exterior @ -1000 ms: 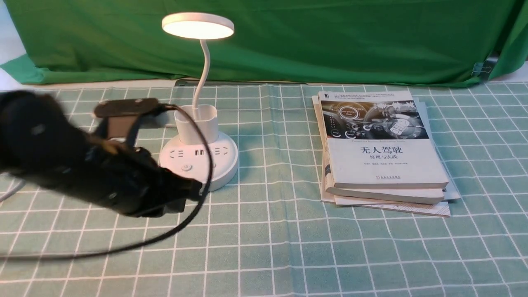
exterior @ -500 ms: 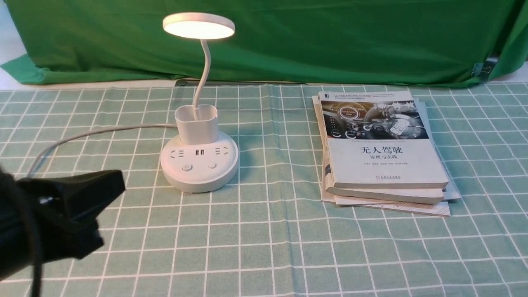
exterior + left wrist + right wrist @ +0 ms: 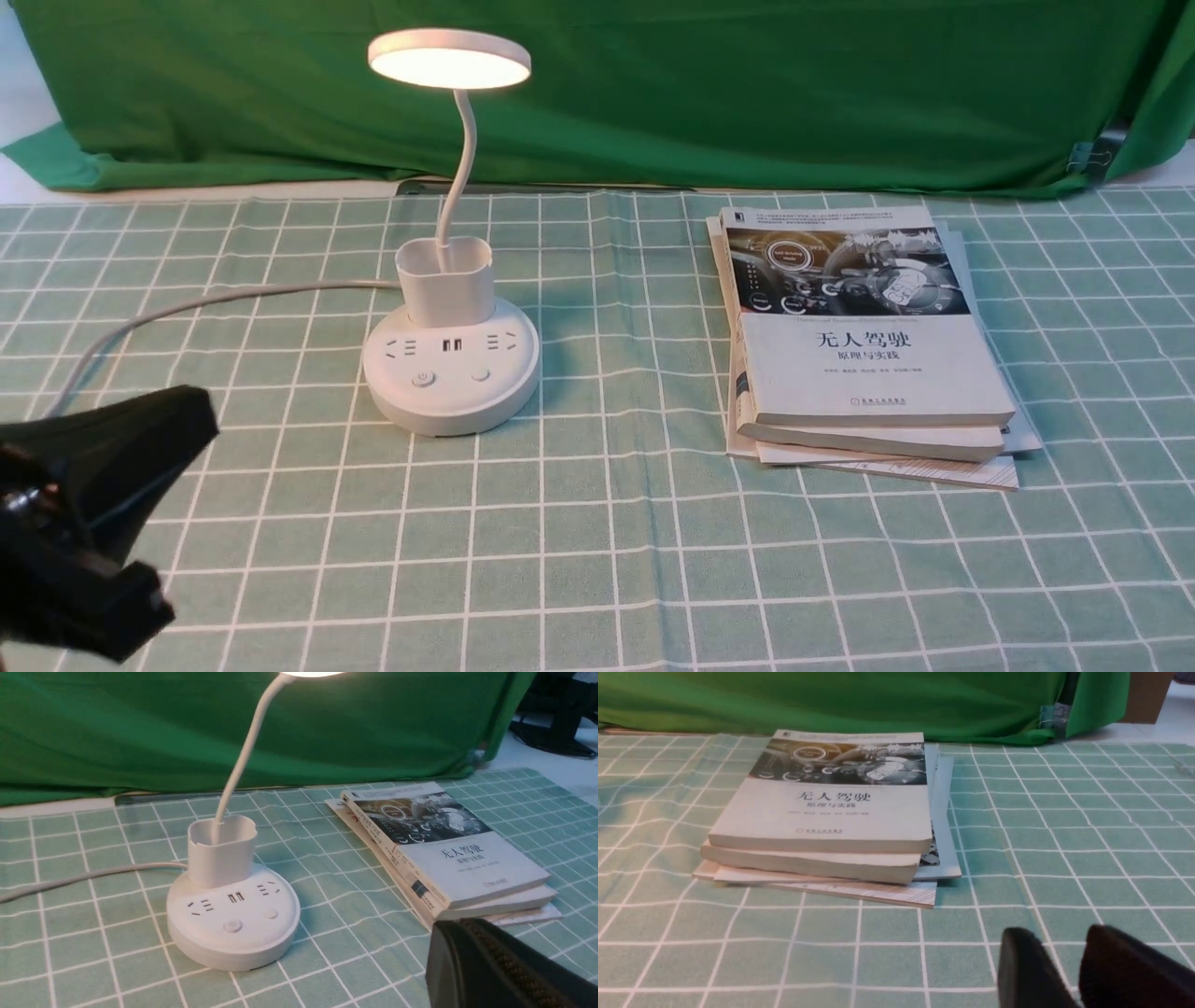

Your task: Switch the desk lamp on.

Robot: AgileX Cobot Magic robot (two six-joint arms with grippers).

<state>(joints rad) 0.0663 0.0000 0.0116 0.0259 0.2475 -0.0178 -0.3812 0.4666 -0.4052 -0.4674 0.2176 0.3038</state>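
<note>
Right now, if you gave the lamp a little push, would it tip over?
Probably not easily: the lamp's round base looks wide and sits flat on the cloth. Its thin, curved neck might wobble, since it holds up the wide, glowing head. The smooth plastic might feel a bit slippery.

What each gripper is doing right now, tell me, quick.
Left gripper: closed, holding nothing.
Right gripper: slightly open, nothing between its fingers.

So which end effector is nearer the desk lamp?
Left. The left end effector is nearer the camera and left of the lamp, apart; the right one is beyond the front view.
</note>
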